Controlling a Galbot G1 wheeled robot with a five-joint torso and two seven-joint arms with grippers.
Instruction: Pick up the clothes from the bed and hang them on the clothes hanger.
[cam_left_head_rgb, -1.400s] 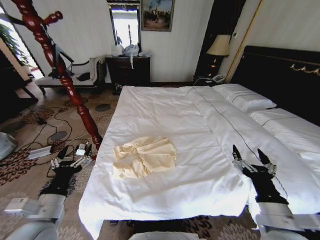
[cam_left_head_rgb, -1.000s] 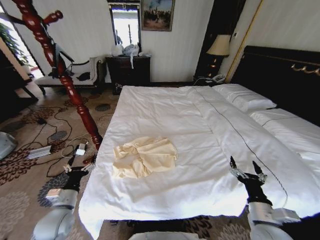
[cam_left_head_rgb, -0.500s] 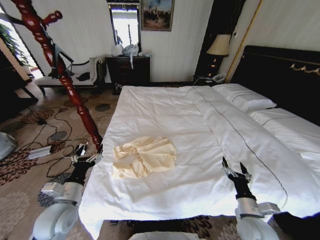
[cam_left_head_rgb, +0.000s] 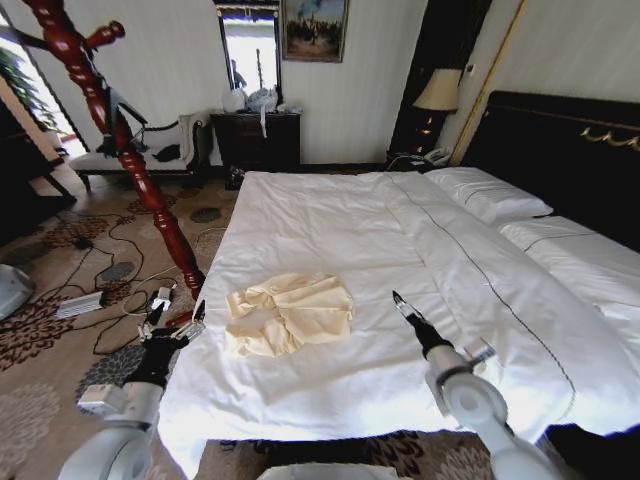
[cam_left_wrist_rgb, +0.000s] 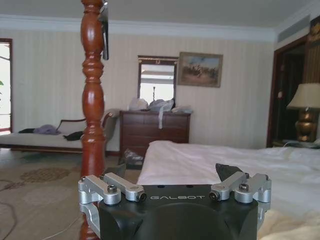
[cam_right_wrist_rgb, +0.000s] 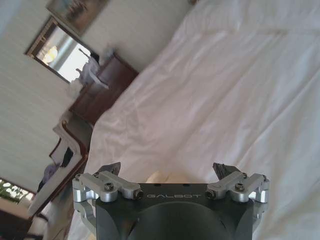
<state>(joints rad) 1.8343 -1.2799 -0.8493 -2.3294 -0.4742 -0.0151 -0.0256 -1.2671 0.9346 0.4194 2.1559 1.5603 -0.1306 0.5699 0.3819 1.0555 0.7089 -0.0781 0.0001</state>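
Clothes (cam_left_head_rgb: 288, 314) crumpled on bed (cam_left_head_rgb: 400, 250) near foot edge, untouched. Thin, silky, likely slippery: pinch raised fold. Right hand (cam_left_head_rgb: 399, 301) spread wide above duvet; left hand (cam_left_head_rgb: 172, 322) wide beside bed edge.

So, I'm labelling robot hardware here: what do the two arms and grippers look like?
Both arms are pale grey with rounded joints and black forearms. The left gripper and right gripper have black housings marked GALBOT in pale letters, silver bolted metal linkages and dark fingers.

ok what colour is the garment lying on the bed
Pale cream-yellow, plain; the clothes show best in the head view.
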